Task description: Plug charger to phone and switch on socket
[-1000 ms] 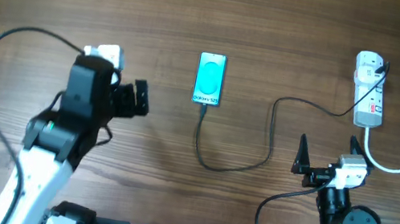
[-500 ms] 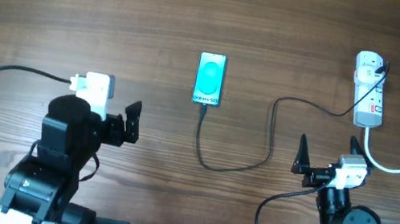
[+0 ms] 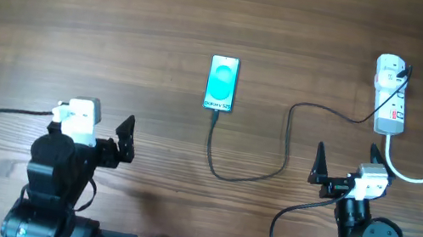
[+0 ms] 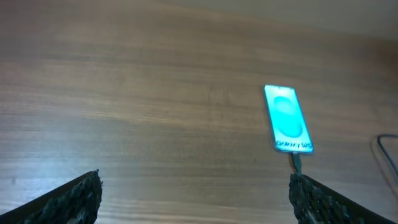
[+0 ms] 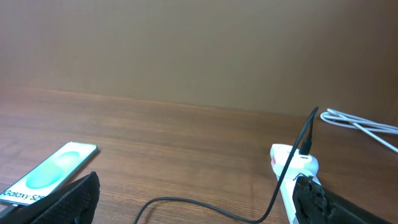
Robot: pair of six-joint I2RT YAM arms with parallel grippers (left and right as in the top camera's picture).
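Overhead, one phone (image 3: 222, 83) lies mid-table, the one charger (image 3: 287, 140) meeting its near end and running right to the one socket (image 3: 388, 105), while of two wide-open, empty claws the left gripper (image 3: 125, 140) has drawn back toward the near edge and the right gripper (image 3: 347, 158) has not moved.

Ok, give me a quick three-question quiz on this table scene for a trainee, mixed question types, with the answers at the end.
1. True or false: the charger meets the phone at the end nearest the robot.
2. The socket lies on the robot's: A left, B right, C dead centre.
3. Are the left gripper and right gripper open or shut?

Key: 1 true; 2 B; 3 open, both empty.
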